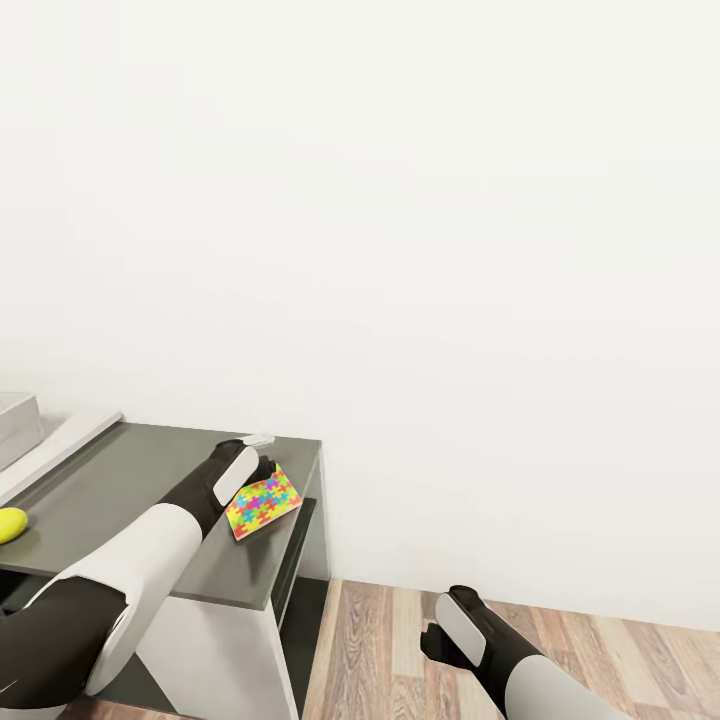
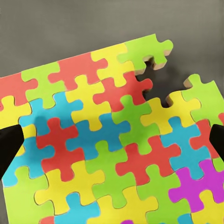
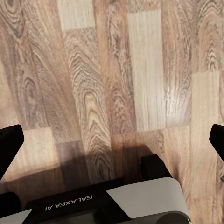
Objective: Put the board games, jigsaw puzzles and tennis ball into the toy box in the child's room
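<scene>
Jigsaw puzzle, a thin flat sheet of bright interlocking pieces, lies on the lower dark grey cabinet section of the table, at lower centre-left of the head view, close to the cabinet's right front corner. The left gripper sits directly over its upper edge, arm stretched in from the lower left. In the left wrist view the puzzle spreads across the picture with a notch of missing pieces at upper right, and dark fingertips show at both side edges, well apart, straddling the sheet; nothing is pinched between them. That wide stance over so thin a flat suggests the arm is lining up to close on the puzzle's edges, a grip that may slip on something this low.

Lower right in the head view, the right gripper hangs idle above the wood-plank floor; its wrist view shows dark fingertips spread at the frame's sides over bare planks, holding nothing, parked clear of the working arm.

Farther left, the tennis ball rests on the cabinet top at the frame's left edge. Beyond it, at far left, a light grey corner, probably the toy box, stands on the paler desktop against the white wall
</scene>
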Tool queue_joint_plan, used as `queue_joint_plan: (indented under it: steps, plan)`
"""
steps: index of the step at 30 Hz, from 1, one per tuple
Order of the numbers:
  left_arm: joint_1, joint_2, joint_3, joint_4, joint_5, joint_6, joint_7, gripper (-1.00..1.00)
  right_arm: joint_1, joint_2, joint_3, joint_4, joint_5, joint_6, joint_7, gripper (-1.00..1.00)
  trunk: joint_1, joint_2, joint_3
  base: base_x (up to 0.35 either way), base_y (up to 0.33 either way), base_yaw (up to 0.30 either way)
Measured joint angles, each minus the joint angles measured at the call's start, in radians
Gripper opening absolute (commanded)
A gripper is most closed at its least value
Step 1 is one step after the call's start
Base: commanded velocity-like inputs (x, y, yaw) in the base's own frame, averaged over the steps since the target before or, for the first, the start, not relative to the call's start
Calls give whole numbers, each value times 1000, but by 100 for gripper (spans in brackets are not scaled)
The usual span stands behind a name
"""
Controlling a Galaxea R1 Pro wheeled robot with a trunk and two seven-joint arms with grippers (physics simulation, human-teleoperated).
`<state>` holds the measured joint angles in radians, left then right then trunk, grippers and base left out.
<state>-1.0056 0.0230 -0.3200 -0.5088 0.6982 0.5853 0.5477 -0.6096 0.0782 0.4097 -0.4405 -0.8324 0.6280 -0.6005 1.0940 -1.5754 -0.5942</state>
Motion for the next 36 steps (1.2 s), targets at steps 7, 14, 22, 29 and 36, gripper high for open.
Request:
queue_joint_plan:
  steps: [7,14,22,29,36]
  plan:
    - [0,0,0,0,0,-1,0,100,0,0,0,0,0,0,0,100,0,0,0,0,0,0]
    - [0,1,2,0,-1,-2,2,100,0,0,0,0,0,0,0,100,0,0,0,0,0,0]
    - [0,1,4,-1,-3,-2,4,100,0,1,0,0,0,0,0,100,0,0,0,0,0,0]
    - [0,1,3,-3,-3,-26,21,100,0,0,0,0,0,0,0,100,0,0,0,0,0,0]
    - [0,1,3,-3,-2,-40,69,100,0,0,0,0,0,0,0,100,0,0,0,0,0,0]
